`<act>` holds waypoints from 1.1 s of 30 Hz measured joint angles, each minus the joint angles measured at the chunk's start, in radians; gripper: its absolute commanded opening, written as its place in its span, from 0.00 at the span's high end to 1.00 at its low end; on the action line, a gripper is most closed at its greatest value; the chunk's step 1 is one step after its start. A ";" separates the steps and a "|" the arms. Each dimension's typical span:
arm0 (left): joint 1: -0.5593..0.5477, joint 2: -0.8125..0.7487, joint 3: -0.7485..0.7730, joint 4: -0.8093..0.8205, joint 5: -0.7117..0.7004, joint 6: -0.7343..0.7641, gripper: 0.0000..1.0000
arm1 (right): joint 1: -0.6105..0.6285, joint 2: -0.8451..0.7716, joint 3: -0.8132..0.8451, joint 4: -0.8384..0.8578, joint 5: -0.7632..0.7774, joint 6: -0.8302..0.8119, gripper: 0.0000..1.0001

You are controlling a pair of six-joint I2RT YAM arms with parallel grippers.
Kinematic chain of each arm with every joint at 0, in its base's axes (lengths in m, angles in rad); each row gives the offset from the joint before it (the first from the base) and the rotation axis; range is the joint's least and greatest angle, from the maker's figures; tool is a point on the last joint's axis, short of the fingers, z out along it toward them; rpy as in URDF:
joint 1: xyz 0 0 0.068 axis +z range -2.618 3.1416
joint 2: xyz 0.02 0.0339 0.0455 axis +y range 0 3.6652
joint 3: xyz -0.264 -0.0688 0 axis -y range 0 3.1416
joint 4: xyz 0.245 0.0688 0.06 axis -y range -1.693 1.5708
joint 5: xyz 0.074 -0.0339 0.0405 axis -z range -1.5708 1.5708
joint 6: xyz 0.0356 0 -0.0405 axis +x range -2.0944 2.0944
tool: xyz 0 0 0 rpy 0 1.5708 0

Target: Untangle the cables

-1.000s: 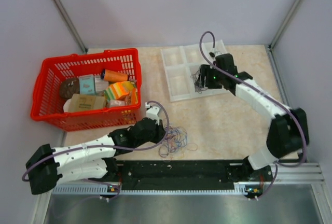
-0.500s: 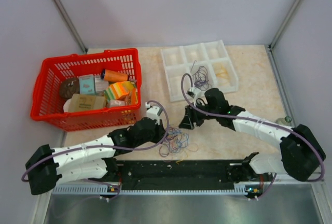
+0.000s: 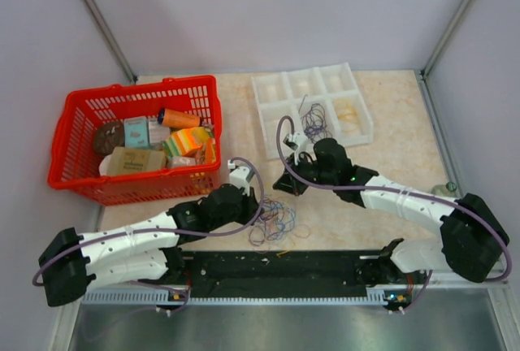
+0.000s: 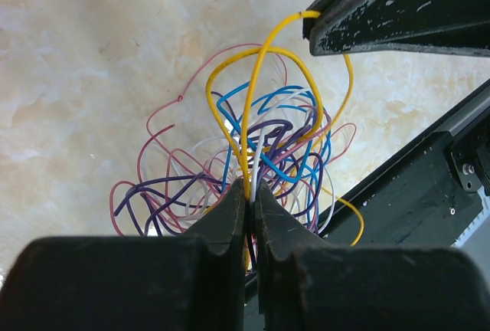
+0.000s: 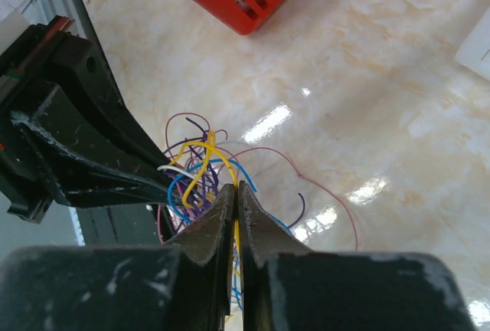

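Note:
The cables (image 3: 275, 221) lie as a palm-sized tangle of purple, blue, pink, white and yellow wires on the marble top near the front rail. In the left wrist view my left gripper (image 4: 249, 184) is shut on a yellow and a white wire at the near side of the tangle (image 4: 283, 132). Opposite it, my right gripper (image 5: 236, 187) is shut on a yellow wire of the same tangle (image 5: 195, 170). From above, the left gripper (image 3: 258, 208) and the right gripper (image 3: 286, 186) meet over the tangle's left and top. A purple wire (image 3: 314, 122) lies in the white tray.
A red basket (image 3: 81, 176) full of packets stands at the left. At the back sits a white compartment tray (image 3: 268, 91) with a pale coil (image 3: 348, 112) in one cell. A black rail (image 3: 276, 266) runs along the front edge, just in front of the tangle.
My right arm has swung from the white tray down to the tangle and its jaws have closed on a yellow wire. The left arm has hardly moved and stays shut on its wires.

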 measured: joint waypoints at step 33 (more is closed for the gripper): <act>0.006 0.317 -0.077 0.276 -0.160 -0.073 0.79 | 0.032 -0.265 0.840 -0.407 0.238 0.323 1.00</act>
